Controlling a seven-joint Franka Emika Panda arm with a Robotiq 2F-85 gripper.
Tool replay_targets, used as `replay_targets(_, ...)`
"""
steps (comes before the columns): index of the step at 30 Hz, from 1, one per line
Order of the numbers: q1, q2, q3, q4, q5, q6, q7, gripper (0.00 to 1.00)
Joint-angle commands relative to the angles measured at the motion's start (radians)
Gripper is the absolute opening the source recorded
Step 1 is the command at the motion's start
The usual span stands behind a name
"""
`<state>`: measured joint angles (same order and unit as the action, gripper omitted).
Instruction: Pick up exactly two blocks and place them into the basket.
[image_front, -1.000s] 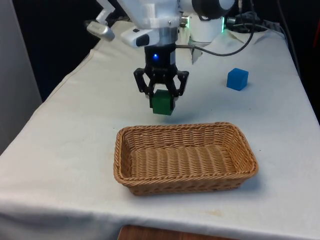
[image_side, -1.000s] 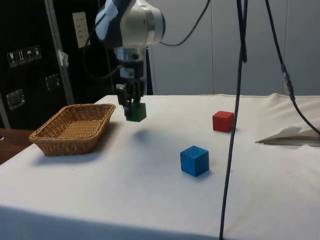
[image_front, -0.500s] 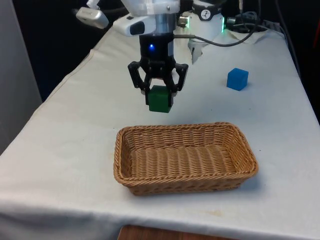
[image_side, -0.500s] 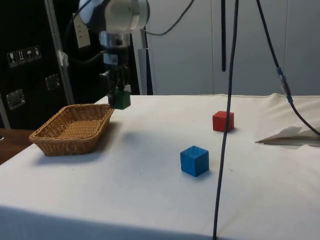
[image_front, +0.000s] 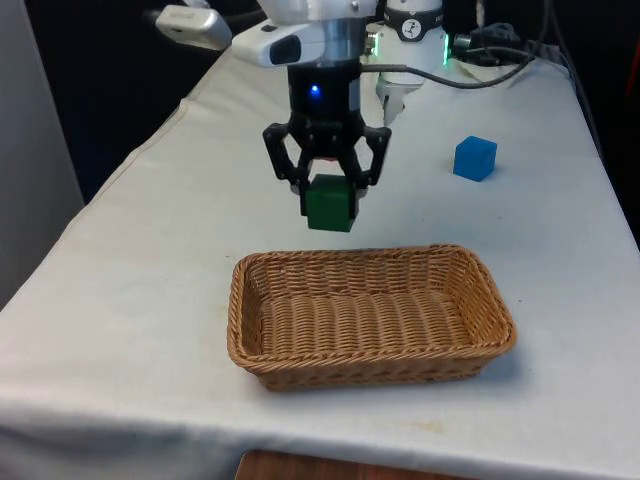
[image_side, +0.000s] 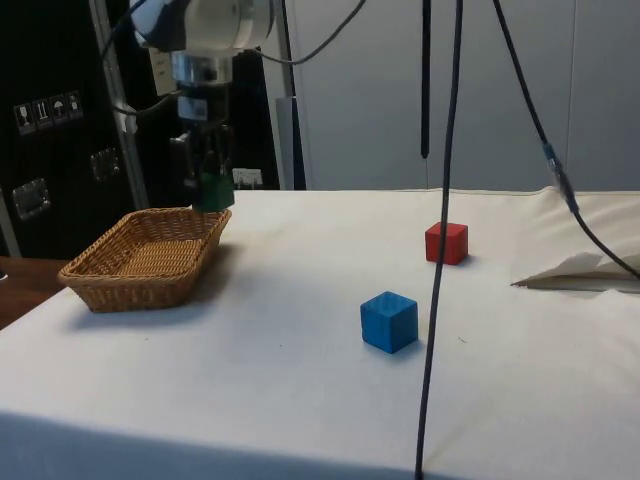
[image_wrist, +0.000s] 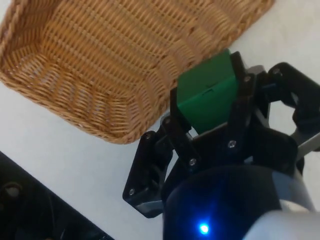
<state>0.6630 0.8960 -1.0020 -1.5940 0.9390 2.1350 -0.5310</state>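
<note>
Pinching a green block (image_front: 330, 202) between its black fingers, the gripper (image_front: 328, 185) hangs above the far rim of the basket (image_front: 370, 315). No writing can be read on any block. The basket is a rectangular tray of woven tan wicker, sitting on the white cloth of the table (image_front: 140, 280). A blue block (image_front: 474, 158) sits well apart towards the front view's right, and a red block (image_side: 446, 243) lies beyond it in the side view. Dark cables (image_side: 440, 230) hang in front of the side camera.
</note>
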Motion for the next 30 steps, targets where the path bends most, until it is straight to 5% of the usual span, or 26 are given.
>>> replay_targets(1,-0.014,0.017,0.008,0.038,0.0,-0.017,0.018,0.0)
replay_targets(7,-0.011,0.043,0.012,0.09,0.007,-0.027,0.053,0.0)
replay_targets(8,0.0,0.036,0.004,0.071,0.007,-0.015,0.043,0.0)
replay_targets(9,-0.011,0.047,0.013,0.097,0.01,-0.028,0.057,0.0)
replay_targets(14,-0.01,0.071,0.02,0.144,0.022,-0.034,0.086,0.0)
replay_targets(15,0.0,0.065,0.013,0.129,0.02,-0.022,0.079,0.0)
replay_targets(16,-0.011,0.078,0.023,0.159,0.024,-0.036,0.095,0.0)
replay_targets(22,-0.019,0.107,0.036,0.201,0.053,-0.043,0.111,0.0)
replay_targets(23,-0.002,0.096,0.023,0.175,0.047,-0.032,0.102,0.0)
replay_targets(24,-0.02,0.113,0.037,0.208,0.062,-0.044,0.111,0.0)
replay_targets(30,-0.024,0.155,0.043,0.249,0.126,-0.051,0.113,0.0)
